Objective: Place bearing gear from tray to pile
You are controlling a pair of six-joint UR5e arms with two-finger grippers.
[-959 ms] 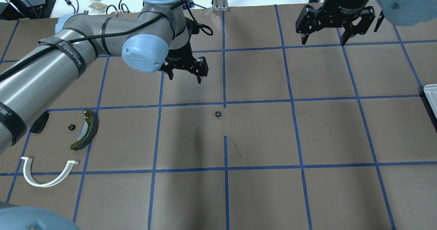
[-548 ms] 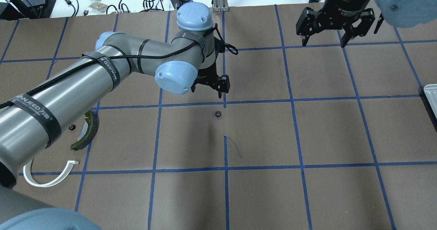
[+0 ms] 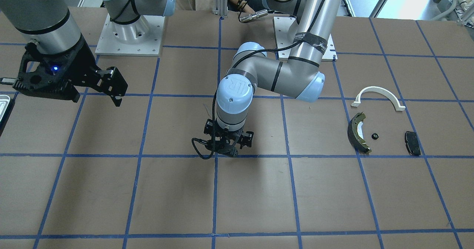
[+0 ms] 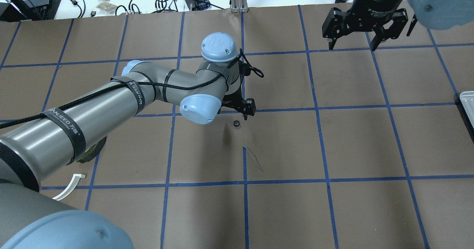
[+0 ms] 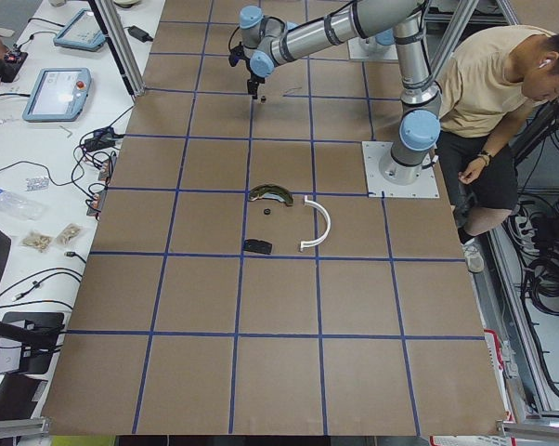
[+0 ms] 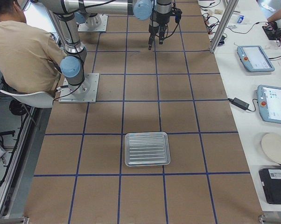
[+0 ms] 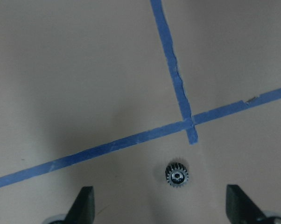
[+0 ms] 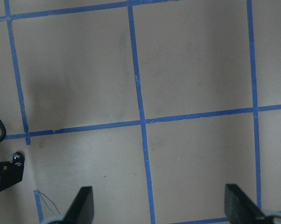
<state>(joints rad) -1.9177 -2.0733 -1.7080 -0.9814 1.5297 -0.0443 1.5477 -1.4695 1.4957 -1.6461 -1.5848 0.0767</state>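
Observation:
The bearing gear (image 4: 236, 123) is small, black and toothed. It lies on the brown table by a blue tape crossing, not in the tray. It also shows in the left wrist view (image 7: 177, 175). My left gripper (image 7: 161, 207) is open and empty, low over the table, with the gear between and just ahead of its fingers (image 4: 249, 108). My right gripper (image 4: 351, 46) is open and empty, high at the far right. The silvery tray (image 6: 129, 149) is empty. The pile holds a white arch (image 3: 377, 91), a brake shoe (image 3: 356, 132), a black pad (image 3: 412, 142) and another small gear (image 3: 375, 135).
In the overhead view my left arm (image 4: 92, 115) covers most of the pile, and only the tray's corner (image 4: 467, 101) shows at the right edge. A person (image 5: 488, 111) sits beside the arm bases. Cables and tablets lie beyond the table's far edge.
My left arm has swung right and come down, bringing its open gripper from the far left-centre to just over the gear. The gear and my right gripper have stayed put.

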